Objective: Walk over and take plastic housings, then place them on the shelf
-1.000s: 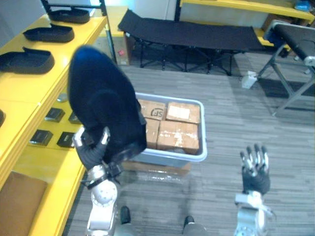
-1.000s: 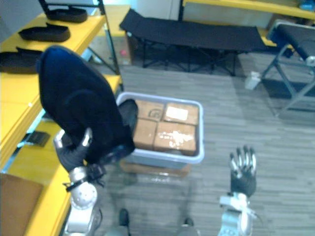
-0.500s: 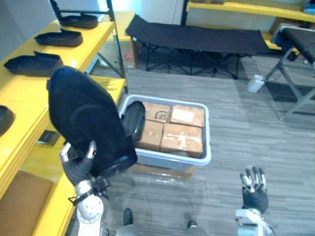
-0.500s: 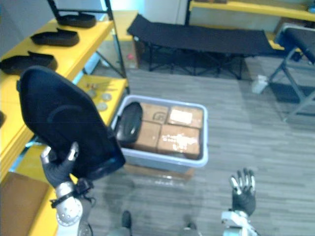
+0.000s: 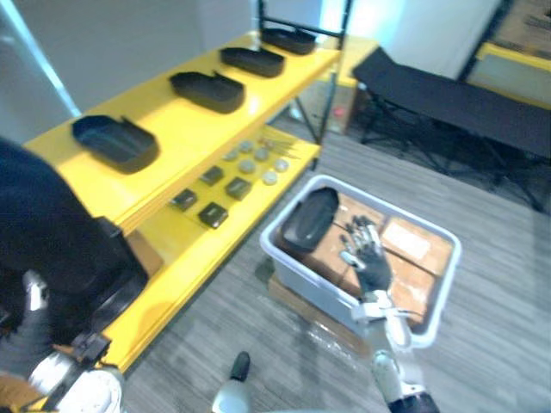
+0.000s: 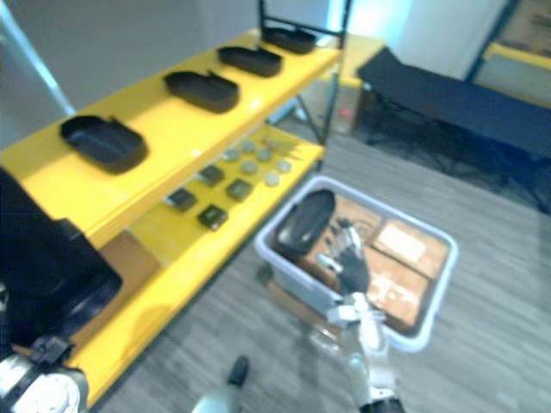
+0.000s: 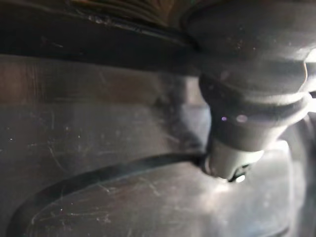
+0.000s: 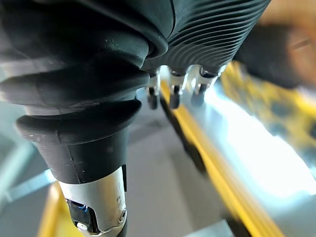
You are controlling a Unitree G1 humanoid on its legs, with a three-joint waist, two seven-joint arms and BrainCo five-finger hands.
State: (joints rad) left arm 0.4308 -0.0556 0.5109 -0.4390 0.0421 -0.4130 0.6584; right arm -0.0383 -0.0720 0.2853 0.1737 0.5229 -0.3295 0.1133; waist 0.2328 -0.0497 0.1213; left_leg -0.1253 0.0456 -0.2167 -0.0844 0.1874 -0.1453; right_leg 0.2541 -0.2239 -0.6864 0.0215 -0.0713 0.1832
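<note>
No writing is legible anywhere; the pale label [image 5: 406,243] on a cardboard box [image 5: 419,280] shows only a blur.

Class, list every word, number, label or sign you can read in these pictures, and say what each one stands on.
None can be read.
Pale label on a cardboard box in the grey bin: print too blurred to read.
No print seen on the plastic housings on the yellow shelf, or on the plastic housing in the left hand.
</note>
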